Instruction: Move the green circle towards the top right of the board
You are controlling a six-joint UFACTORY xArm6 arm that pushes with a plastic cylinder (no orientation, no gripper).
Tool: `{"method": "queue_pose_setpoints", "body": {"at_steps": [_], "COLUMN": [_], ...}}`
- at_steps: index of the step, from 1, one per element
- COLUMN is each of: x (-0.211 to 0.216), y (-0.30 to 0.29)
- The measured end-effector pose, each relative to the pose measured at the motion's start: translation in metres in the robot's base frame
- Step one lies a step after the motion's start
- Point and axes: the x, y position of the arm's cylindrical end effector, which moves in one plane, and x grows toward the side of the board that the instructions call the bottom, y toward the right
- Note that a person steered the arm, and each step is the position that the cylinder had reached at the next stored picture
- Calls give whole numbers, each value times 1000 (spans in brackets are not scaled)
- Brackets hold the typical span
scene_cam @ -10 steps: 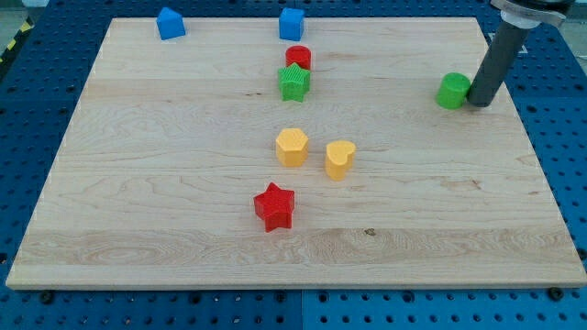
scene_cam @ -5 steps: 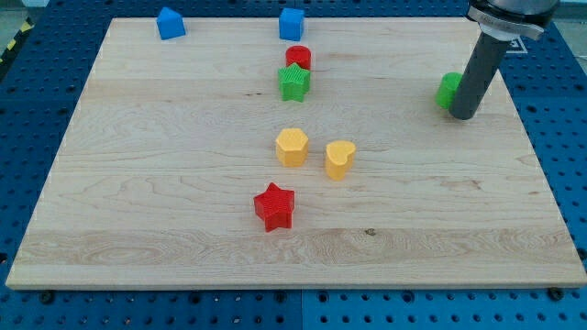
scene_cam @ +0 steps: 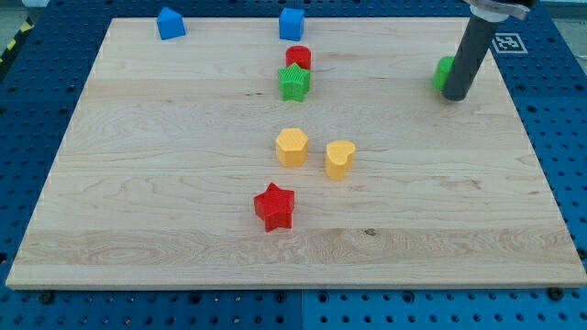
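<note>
Block count on the surface (scene_cam: pixel 138 183): 8 total. 2 blue, 2 red, 2 green, 2 yellow.

Blues are both along the view's top edge: one blue block (scene_cam: pixel 170 23) toward the top left, roof-shaped I think, and a blue cube (scene_cam: pixel 292 23) near top center. Right below that cube sits the red cylinder (scene_cam: pixel 298 58), w/ the green star (scene_cam: pixel 293 82) touching it on the bottom side, basically stacked in a line down the view. Further down, mid-board, a yellow hexagon (scene_cam: pixel 292 147) and just beside it on the right a yellow block (scene_cam: pixel 339 159), kinda heart-shaped, apart from each other by a small gap. Below those, the red star (scene_cam: pixel 274 207) on its own.

The green circle (scene_cam: pixel 444 72) is over at the view's right, upper part of the board, mostly hidden behind the rod, only its left sliver shows. My tip (scene_cam: pixel 456 95) is right against it on its right/bottom side, touching as far as I can tell.

No jaws on this rig, just the dark rod, so nothing to say on open/closed.

Writing: none readable. There's a black-and-white square marker (scene_cam: pixel 505 42) off the board at top right, pattern fully visible. No containers anywhere.
</note>
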Motion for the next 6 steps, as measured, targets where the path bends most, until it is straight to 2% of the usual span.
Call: {"method": "queue_pose_setpoints", "body": {"at_steps": [4, 6], "x": [-75, -81], "y": [0, -6]}}
